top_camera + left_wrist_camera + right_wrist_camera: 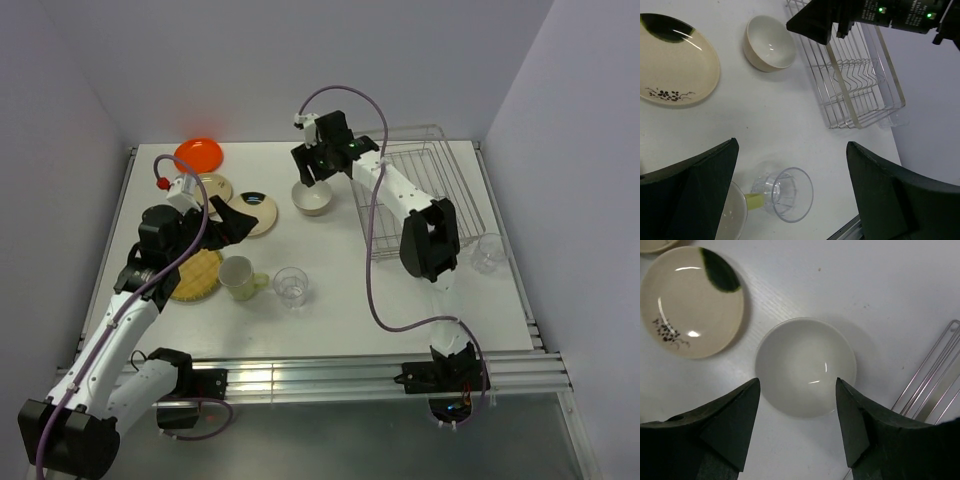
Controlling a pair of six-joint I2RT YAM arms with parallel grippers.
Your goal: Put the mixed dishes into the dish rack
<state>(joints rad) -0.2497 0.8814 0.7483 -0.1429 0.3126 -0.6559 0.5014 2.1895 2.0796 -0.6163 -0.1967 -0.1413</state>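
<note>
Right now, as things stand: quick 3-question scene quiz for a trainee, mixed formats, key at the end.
1. True or false: the dish rack already holds a plate.
2. Which dish sits directly below the open right gripper? A) orange plate B) cream bowl C) woven plate
3. In the top view, name the dish standing just left of the clear glass.
Key: 1 false, the rack is empty. 2 B. 3 the pale yellow-green mug.
</note>
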